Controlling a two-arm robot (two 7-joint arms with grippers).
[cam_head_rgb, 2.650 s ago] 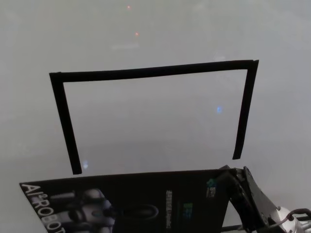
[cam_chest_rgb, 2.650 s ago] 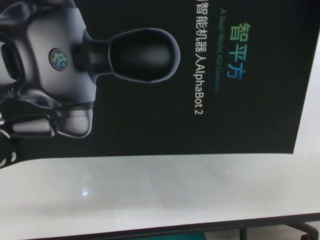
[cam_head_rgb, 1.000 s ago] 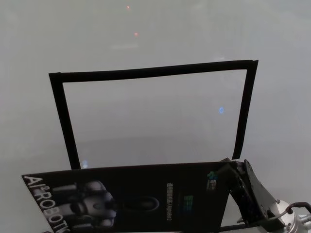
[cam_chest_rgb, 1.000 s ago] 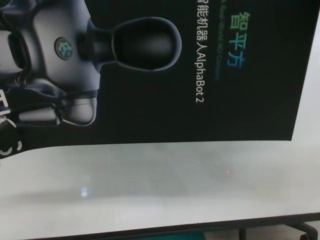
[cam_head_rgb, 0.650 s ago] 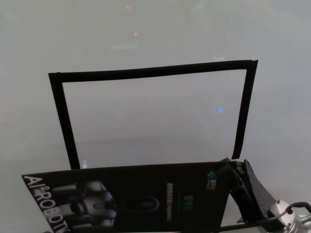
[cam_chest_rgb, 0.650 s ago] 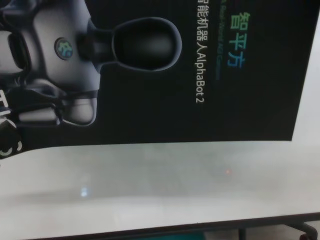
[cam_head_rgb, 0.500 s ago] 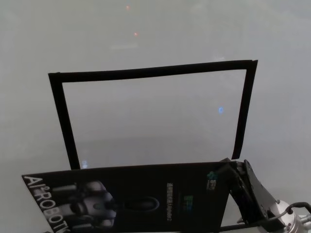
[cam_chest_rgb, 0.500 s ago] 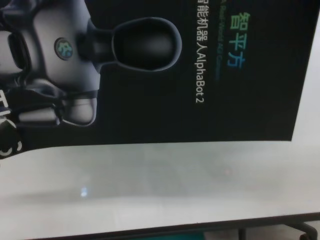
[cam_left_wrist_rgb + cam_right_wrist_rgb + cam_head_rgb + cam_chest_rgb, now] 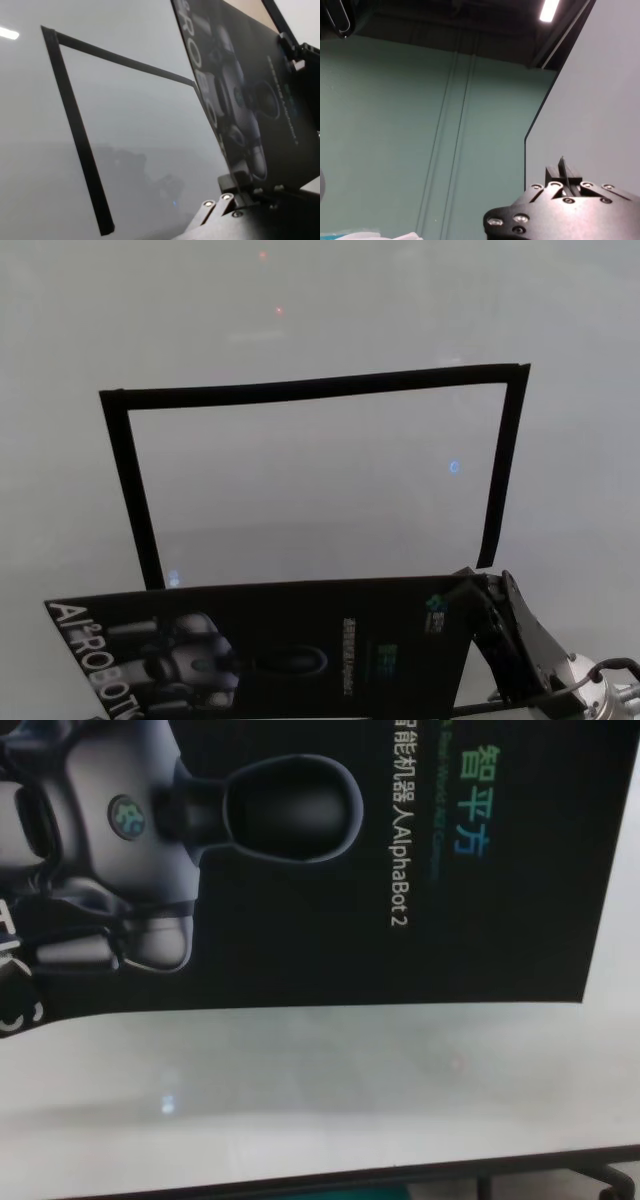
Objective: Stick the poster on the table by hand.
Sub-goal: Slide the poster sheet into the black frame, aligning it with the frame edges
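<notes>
Since earlier, the glossy black poster (image 9: pixel 270 650) has risen toward twelve o'clock over the white bench (image 9: pixel 320 490), both claws, right (image 9: pixel 478 612) and left (image 9: pixel 235 192), clamping its edges.

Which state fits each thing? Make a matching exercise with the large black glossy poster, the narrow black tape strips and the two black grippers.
1 large black glossy poster
2 narrow black tape strips
3 black left gripper
4 black right gripper

A flat on the white table, three-sided frame
B clamps the poster's right end
C held tilted
D clamps the poster's left end

Pairs: 1-C, 2-A, 3-D, 4-B
</notes>
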